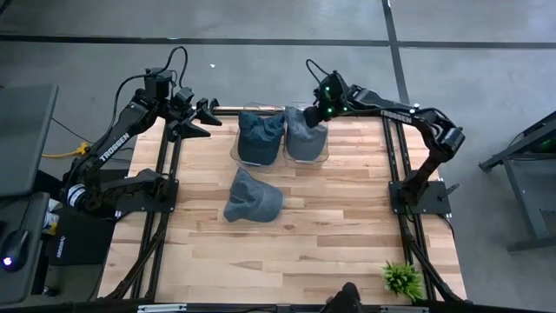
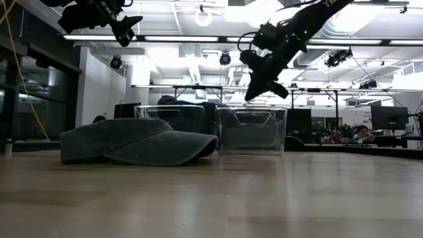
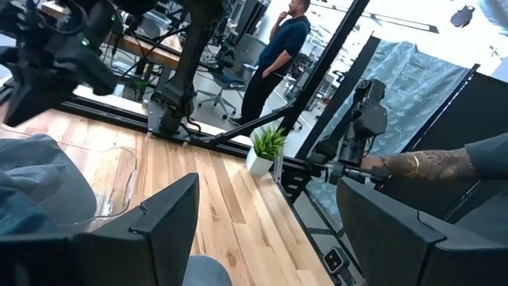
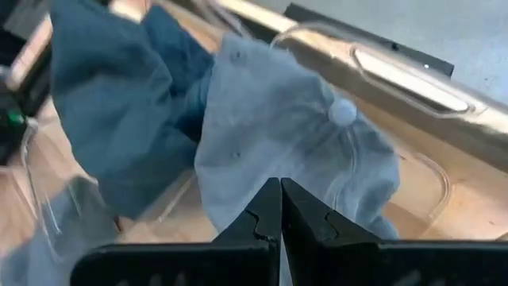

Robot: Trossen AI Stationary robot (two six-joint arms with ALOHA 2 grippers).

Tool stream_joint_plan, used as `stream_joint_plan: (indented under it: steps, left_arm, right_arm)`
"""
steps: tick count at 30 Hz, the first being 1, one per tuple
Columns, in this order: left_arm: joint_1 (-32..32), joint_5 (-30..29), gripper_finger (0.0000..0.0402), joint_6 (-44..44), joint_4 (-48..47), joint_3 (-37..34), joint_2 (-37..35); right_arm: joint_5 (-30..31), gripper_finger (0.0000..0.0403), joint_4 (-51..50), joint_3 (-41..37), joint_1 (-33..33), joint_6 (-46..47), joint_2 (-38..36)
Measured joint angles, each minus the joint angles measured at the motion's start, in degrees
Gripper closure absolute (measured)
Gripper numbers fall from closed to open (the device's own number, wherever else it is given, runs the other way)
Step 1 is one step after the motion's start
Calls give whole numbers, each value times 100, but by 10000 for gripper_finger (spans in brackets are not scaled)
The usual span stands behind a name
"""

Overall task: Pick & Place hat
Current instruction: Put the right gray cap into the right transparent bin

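A grey-blue hat [image 1: 252,198] lies brim-down on the wooden table near its middle, also seen in the low view [image 2: 135,142]. A dark blue hat [image 1: 261,137] and a lighter grey hat [image 1: 306,135] each sit in a clear bin at the far edge. My right gripper [image 1: 318,109] hangs shut above the lighter hat [image 4: 294,135], clear of the bin [image 2: 251,130], holding nothing. My left gripper [image 1: 205,118] stands open and level, high over the table's far-left corner, with nothing between its fingers [image 3: 159,230].
A small potted plant [image 1: 400,278] stands at the table's near right corner. Black frame rails [image 1: 401,156] run along both sides. A person [image 3: 278,56] stands in the room beyond, and a person's forearm [image 3: 429,165] shows at a stand off the table.
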Motion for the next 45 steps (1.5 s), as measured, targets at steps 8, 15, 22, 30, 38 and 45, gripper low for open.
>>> stream_joint_plan:
  steps: [8,15,22,30,38,45]
  left_arm:
    - [0,-3,128,2,2,-1,0]
    - [0,-7,128,-13,1,-1,0]
    - [0,-13,128,-37,0,-2,0]
    - [0,-17,128,-37,-3,0,0]
    - [0,-17,128,-28,-95,-1,0]
    - [0,-13,128,-15,-164,0,0]
  right_arm:
    - [-6,403,42,-12,300,-838,204]
    - [399,403,9,-13,681,-2160,409]
    - [902,403,-30,-13,676,-2040,590]
    - [615,403,-177,-13,728,-1993,946]
    - [686,403,-428,-10,751,-1726,1117]
    - [866,403,-434,-13,721,-1643,1042]
